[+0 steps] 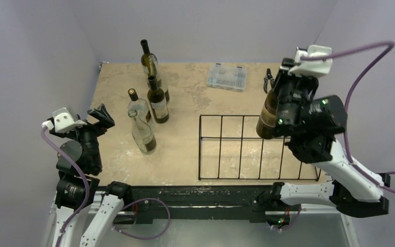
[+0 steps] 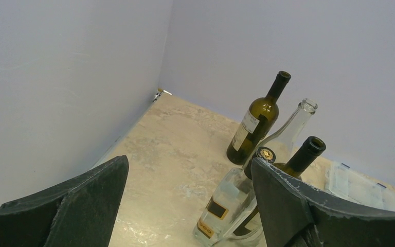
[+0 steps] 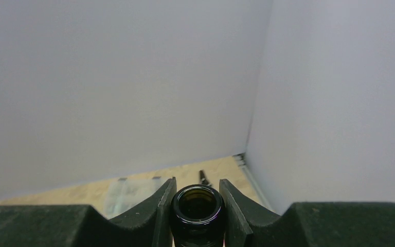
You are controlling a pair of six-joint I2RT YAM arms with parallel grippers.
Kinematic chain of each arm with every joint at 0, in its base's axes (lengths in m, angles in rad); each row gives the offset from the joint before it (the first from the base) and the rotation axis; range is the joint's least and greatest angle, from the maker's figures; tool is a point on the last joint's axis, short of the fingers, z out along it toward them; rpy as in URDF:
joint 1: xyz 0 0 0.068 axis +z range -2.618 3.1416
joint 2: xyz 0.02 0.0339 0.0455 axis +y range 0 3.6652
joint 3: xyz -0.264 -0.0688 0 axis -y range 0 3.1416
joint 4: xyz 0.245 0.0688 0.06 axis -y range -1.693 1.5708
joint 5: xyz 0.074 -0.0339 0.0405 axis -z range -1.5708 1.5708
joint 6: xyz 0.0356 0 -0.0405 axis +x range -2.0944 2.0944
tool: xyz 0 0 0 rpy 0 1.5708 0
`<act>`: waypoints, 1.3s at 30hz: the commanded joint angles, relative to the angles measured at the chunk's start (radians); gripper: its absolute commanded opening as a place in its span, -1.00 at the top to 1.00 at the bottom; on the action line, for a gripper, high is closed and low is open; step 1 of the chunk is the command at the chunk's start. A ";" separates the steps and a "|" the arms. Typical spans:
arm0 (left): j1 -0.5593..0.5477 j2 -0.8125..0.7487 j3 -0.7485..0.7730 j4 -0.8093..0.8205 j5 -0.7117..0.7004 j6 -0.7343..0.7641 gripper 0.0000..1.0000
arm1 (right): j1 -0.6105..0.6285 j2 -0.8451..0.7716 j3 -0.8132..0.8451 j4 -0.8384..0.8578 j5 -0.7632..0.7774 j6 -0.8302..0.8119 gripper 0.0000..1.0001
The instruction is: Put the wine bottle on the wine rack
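Observation:
My right gripper (image 1: 280,81) is shut on the neck of a dark green wine bottle (image 1: 267,117) and holds it upright in the air over the right part of the wine rack (image 1: 220,146), a low black wire frame with several slots. In the right wrist view the bottle's open mouth (image 3: 197,206) sits between the fingers of the right gripper (image 3: 197,185). My left gripper (image 1: 102,116) is open and empty at the left table edge; it also shows in the left wrist view (image 2: 189,162). The bottle's base looks above the rack's top wire.
Several other bottles stand left of the rack: a dark one at the back (image 1: 150,60), another dark one (image 1: 158,102) and three clear ones (image 1: 144,135). A clear plastic box (image 1: 227,76) and a small black tool (image 1: 268,80) lie at the back right. Walls close in on three sides.

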 commanded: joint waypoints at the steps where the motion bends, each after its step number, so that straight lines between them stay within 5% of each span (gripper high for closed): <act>1: -0.006 0.014 0.005 0.026 0.007 -0.013 -0.78 | -0.232 0.117 0.188 -0.105 -0.104 0.055 1.00; 8: -0.016 0.039 0.016 0.013 0.008 -0.011 -0.78 | -0.415 0.127 0.155 0.035 -0.111 0.008 1.00; 25: -0.030 0.078 0.011 0.014 0.050 -0.036 -0.77 | -0.900 0.094 0.106 -0.414 -0.256 0.421 1.00; 39: -0.048 0.093 0.024 -0.008 0.093 -0.069 -0.77 | -1.095 0.036 -0.051 -0.545 -0.297 0.538 1.00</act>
